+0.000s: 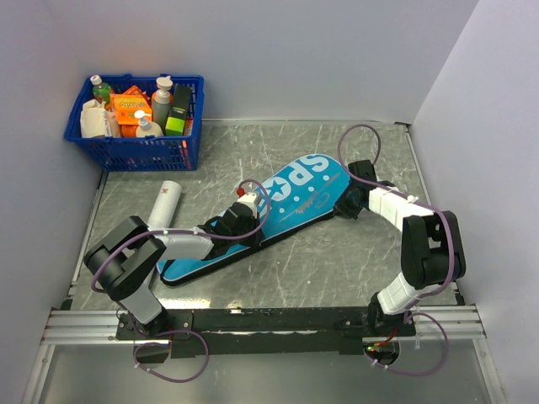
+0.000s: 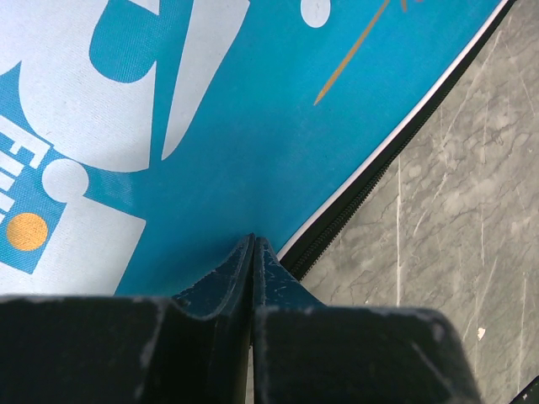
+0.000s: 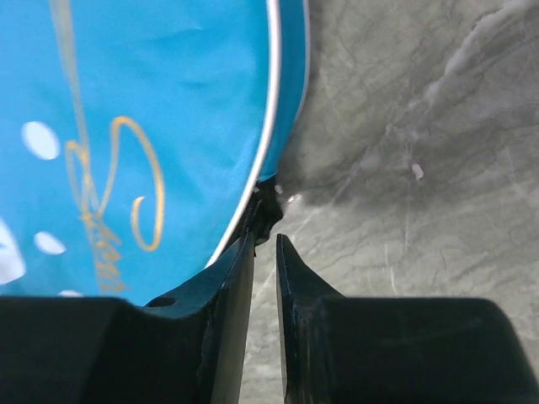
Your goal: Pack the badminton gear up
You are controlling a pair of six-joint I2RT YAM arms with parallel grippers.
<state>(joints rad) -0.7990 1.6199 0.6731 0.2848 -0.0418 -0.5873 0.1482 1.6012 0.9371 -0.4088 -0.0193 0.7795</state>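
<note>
- Diagonal mid-table: teal cover (image 1: 290, 202), white tube (image 1: 166, 202) to its left.
- Clenched left gripper (image 2: 254, 241) at cover's near edge (tips together).
- Slightly parted right gripper (image 3: 265, 240) at cover's right rim.

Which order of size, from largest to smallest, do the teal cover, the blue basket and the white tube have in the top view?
1. teal cover, clearly the largest
2. blue basket, though it stands farther from the camera
3. white tube, clearly the smallest
</note>
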